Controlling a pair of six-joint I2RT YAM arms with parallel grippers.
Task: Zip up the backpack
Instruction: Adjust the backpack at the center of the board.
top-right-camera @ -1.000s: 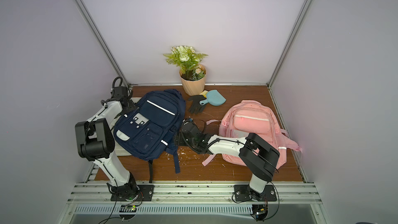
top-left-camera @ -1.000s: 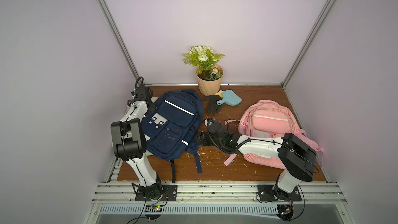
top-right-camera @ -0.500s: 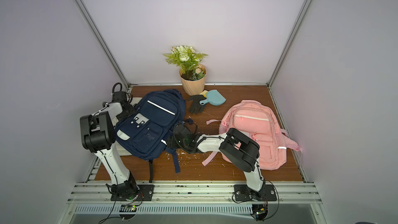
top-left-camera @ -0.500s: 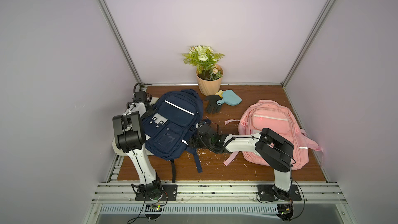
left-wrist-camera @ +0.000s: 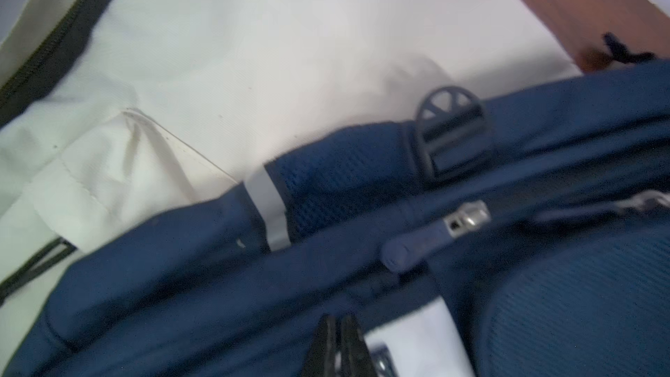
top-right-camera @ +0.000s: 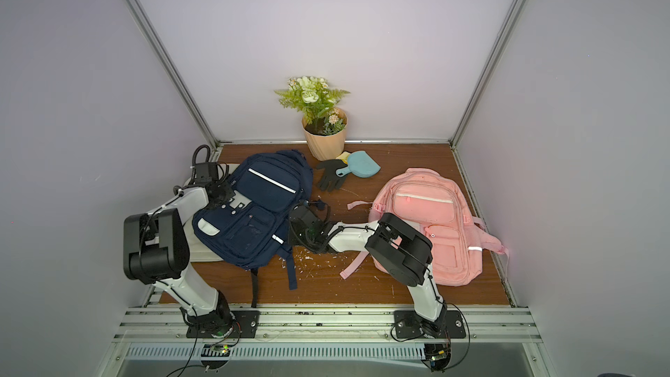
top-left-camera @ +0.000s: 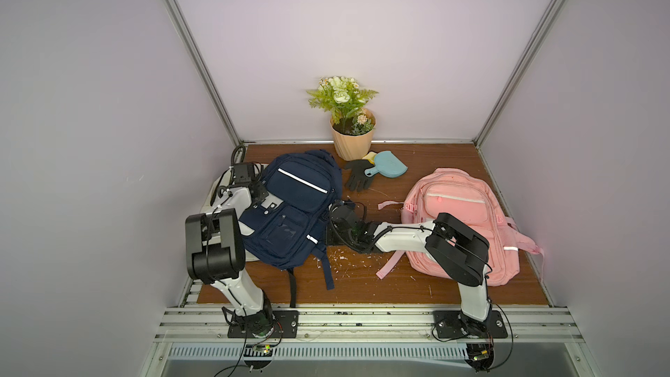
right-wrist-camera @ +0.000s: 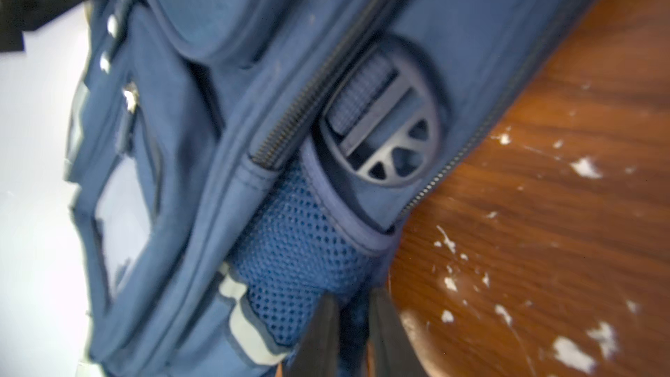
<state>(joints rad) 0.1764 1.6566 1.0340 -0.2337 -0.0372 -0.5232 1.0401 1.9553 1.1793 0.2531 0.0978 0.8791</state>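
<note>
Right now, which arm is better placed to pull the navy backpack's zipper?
Left. The zipper pull lies close ahead of the left hand in its wrist view; the right hand pinches the navy backpack beside its mesh pocket.

Both grippers close and shift against the navy backpack

The left gripper, open a second ago, now has its fingers pressed together; it has slid from the bag's far left corner along the left edge to just beside the white label patch; the right gripper has closed too, blue fabric now pinched between its fingers, and has moved in against the bag's right side by the mesh pocket; the right arm's elbow has swung leftward over the pink backpack.
</note>
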